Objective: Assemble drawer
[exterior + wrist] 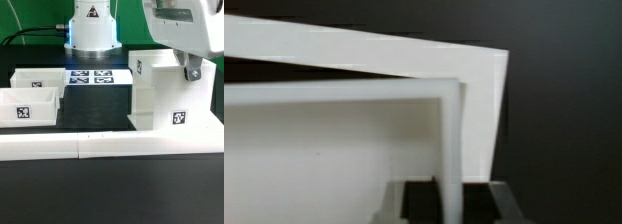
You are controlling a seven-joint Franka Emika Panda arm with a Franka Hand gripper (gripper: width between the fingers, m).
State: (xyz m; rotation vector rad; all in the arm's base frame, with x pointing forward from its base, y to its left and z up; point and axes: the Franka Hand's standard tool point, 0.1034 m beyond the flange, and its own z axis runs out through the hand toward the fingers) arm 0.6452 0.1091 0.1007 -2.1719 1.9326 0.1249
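The drawer's large white casing [165, 95] stands on the exterior view's right, with a square tag on its front. My gripper [193, 68] comes down from above onto the casing's upper right wall. In the wrist view the gripper [450, 196] is shut on a thin white wall [452, 130] of the casing, with a dark finger on each side of it. Two small open-top trays [30, 108] [38, 78], each tagged, sit on the exterior view's left, apart from the gripper.
The marker board [92, 76] lies flat behind the trays, in front of the arm's base [90, 30]. A long low white bar [100, 146] runs along the front, right below the casing and the trays.
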